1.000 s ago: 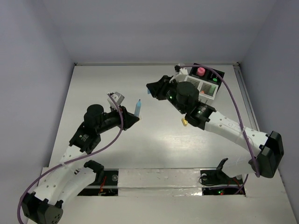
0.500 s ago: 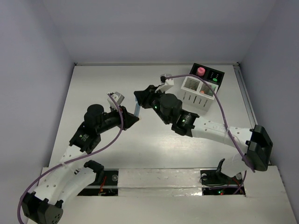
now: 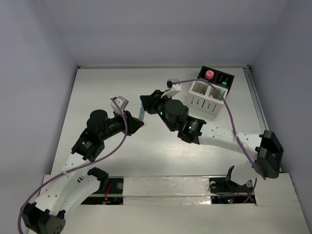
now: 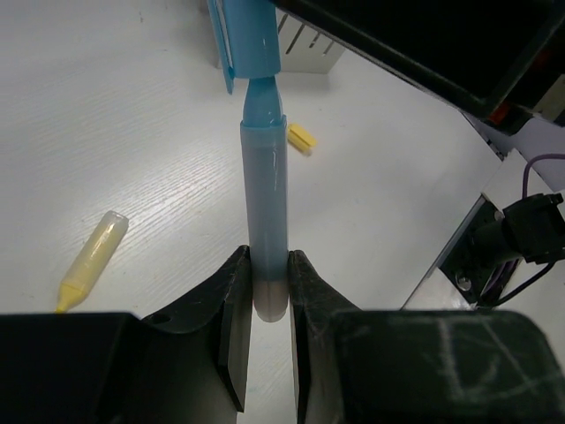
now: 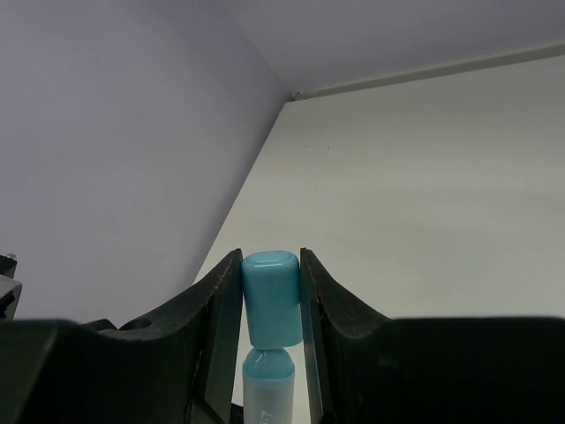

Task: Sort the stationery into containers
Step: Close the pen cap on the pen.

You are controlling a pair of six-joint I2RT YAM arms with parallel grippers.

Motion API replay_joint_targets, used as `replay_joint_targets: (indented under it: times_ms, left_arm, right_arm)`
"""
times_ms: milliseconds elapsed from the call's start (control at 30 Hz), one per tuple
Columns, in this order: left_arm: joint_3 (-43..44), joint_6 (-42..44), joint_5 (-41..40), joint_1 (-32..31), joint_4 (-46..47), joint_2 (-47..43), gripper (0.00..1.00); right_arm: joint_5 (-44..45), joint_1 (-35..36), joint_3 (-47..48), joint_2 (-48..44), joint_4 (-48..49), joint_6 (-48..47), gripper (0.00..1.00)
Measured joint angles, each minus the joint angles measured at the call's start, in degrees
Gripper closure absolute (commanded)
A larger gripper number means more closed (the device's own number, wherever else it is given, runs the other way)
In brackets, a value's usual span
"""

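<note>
Seen from above, the white counter (image 3: 97,92) lies open along its near side, with walls closing three edges. The joined white box (image 3: 207,96) and black box (image 3: 223,79) sit near the far right corner, a pink-capped bottle (image 3: 209,74) in the black one. Both arms meet mid-counter at a blue pen (image 3: 142,115). Only the left wrist view shows the left jaws clamped on the barrel's end, with a yellow pen (image 4: 91,258) and a yellow chunk (image 4: 301,137) lying loose on the counter. The right wrist view shows the right jaws pinching the cap (image 5: 271,296).
</note>
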Motion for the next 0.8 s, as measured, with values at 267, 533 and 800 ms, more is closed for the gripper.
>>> replay_joint_targets:
  times_ms: [267, 533, 800]
  left_arm:
    - [0.0, 0.0, -3.0, 0.0, -0.2, -2.3, 1.0]
    - [0.0, 0.0, -5.5, 0.0, -1.6, -5.3, 1.0]
    - [0.0, 0.0, -6.3, -0.1, -3.8, -5.7, 1.0]
  right_arm:
    - [2.9, 3.4, 0.0, 1.1, 3.0, 1.3, 0.98]
    - [6.0, 5.5, 0.0, 2.7, 7.4, 2.0, 0.98]
    - [6.6, 6.3, 0.0, 3.4, 6.3, 2.4, 1.0]
